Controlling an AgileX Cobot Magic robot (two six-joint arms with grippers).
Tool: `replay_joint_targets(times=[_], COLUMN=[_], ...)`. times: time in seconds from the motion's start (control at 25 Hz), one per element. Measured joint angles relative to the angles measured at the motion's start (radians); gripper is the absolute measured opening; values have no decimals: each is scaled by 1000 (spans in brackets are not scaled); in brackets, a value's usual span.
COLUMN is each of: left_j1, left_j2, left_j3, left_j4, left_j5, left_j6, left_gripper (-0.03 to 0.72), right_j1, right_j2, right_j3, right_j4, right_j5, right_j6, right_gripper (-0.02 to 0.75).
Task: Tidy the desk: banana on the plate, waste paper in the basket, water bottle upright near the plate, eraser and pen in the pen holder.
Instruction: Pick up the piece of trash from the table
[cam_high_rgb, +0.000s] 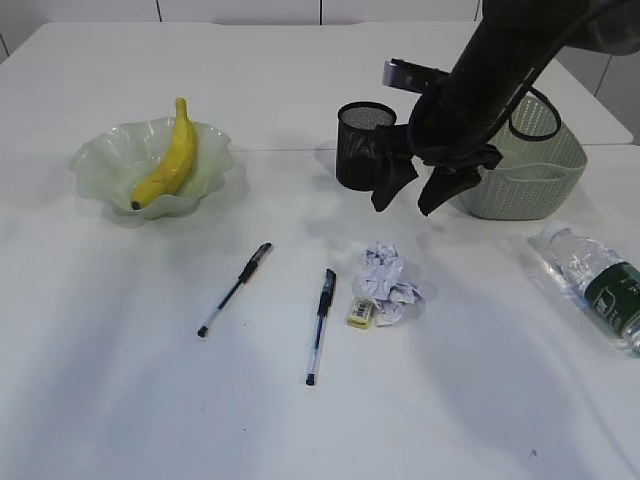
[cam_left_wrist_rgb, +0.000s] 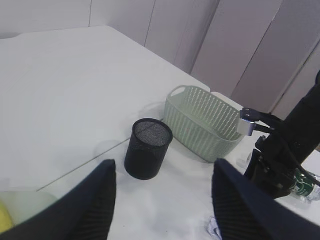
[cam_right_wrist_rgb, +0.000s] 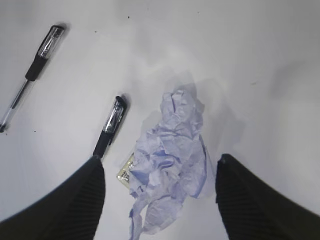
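The banana (cam_high_rgb: 170, 160) lies in the pale green plate (cam_high_rgb: 100, 165) at the left. A crumpled waste paper (cam_high_rgb: 390, 283) sits mid-table with the small eraser (cam_high_rgb: 361, 313) touching its left side. Two pens lie left of it, one near (cam_high_rgb: 320, 325) and one farther (cam_high_rgb: 235, 290). The water bottle (cam_high_rgb: 600, 285) lies on its side at the right. My right gripper (cam_high_rgb: 402, 208) hangs open above the paper (cam_right_wrist_rgb: 172, 165), gripper (cam_right_wrist_rgb: 160, 160) empty, with the eraser (cam_right_wrist_rgb: 126, 172) and pen (cam_right_wrist_rgb: 110, 127) beside it. My left gripper (cam_left_wrist_rgb: 163, 172) is open and empty, facing the black mesh pen holder (cam_left_wrist_rgb: 147, 148).
The green basket (cam_high_rgb: 545, 170) stands at the back right, next to the pen holder (cam_high_rgb: 362, 145). The right arm (cam_left_wrist_rgb: 285, 150) crosses in front of the basket (cam_left_wrist_rgb: 202, 120). The bottle's green label (cam_left_wrist_rgb: 304, 184) shows in front of that arm.
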Motion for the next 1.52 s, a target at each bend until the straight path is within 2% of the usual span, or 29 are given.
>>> replay_joint_targets(times=[0.32, 0.6, 0.92, 1.52], left_j1=[0, 0, 0, 0], left_j2=[-4, -20, -41, -41], left_j3=[0, 0, 0, 0], left_j4=[66, 72, 72, 73], left_j5=[20, 73, 89, 90], left_j6=[-66, -75, -76, -78], left_gripper=[428, 428, 427, 425], right_j1=[53, 97, 99, 99], right_j2=[-11, -18, -19, -19], right_j3=[9, 15, 53, 124], right_j4=[14, -71, -128, -109], right_j5=[-8, -9, -10, -14], right_j6=[13, 28, 70, 99], right_gripper=[516, 516, 516, 515])
